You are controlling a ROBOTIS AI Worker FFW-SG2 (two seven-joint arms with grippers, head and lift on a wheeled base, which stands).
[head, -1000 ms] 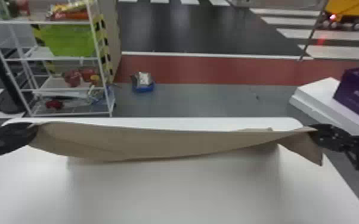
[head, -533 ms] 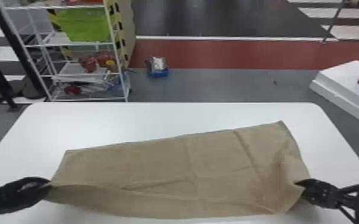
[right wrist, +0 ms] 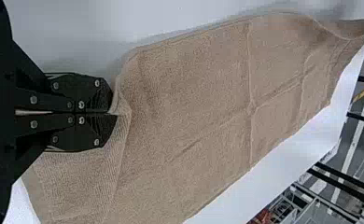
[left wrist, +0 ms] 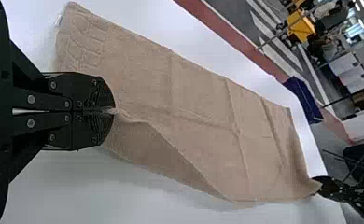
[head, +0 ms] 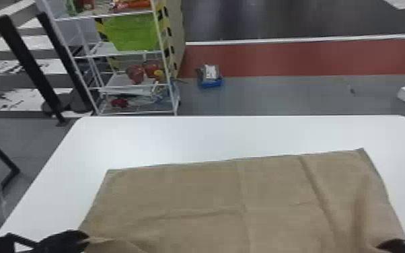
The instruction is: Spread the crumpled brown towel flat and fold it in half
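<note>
The left gripper [head: 85, 239] and the right gripper [head: 381, 246] each pinch the near edge of the brown towel [head: 212, 198] (creased, though mostly spread out), whose far part lies on the white table [head: 164, 138].

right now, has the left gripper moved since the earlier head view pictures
Yes, the left gripper has come nearer the robot, well away from the far edge of the table.

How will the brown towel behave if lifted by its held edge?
The towel likely stays floppy: it ripples and sags between the left tool and right tool. It's probably light for its spread, looking like one thin cloth. Slipping seems unlikely, given its textured weave and pinched edge.
</note>
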